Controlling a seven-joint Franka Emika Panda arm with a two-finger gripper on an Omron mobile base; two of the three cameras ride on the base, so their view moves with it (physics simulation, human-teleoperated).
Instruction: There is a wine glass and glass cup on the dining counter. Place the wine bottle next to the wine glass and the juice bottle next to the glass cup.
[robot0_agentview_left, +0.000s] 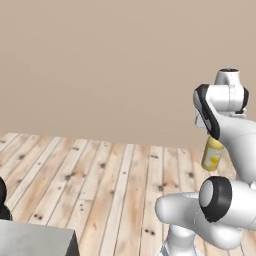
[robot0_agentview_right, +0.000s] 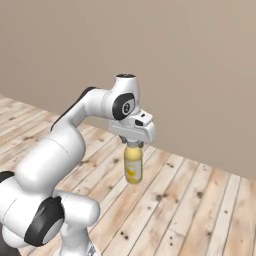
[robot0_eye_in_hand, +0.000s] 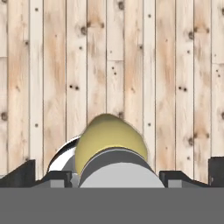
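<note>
A: Juice bottle (robot0_agentview_right: 133, 165), that's what matters here. It hangs upright from the hand (robot0_agentview_right: 133, 145), pinched at its neck, high above the wooden floor (robot0_agentview_right: 190, 210).

B: So the hand is clamped on it, not spread?

A: Yes, pressed in on the neck from both sides. In the hand view the yellow body (robot0_eye_in_hand: 109, 140) sits straight below the camera, with the two dark fingertips (robot0_eye_in_hand: 19, 173) at either side and floor planks beyond.

B: Where is the dining counter, the glass cup?

A: Not in front of the arm at the moment. There's a grey block (robot0_agentview_left: 35, 240) at the lower left of the left base view, but I cannot tell what it is. The bottle is in transit, I judge, well away from any place to set it down.

B: What could go wrong?

A: The grip is high on a narrow neck with the full body hanging below. A sharp turn or stop of the base could set it swinging and work it loose, and a drop here means the floor. Later, setting it down tilted could topple it, or knock the cup.
</note>
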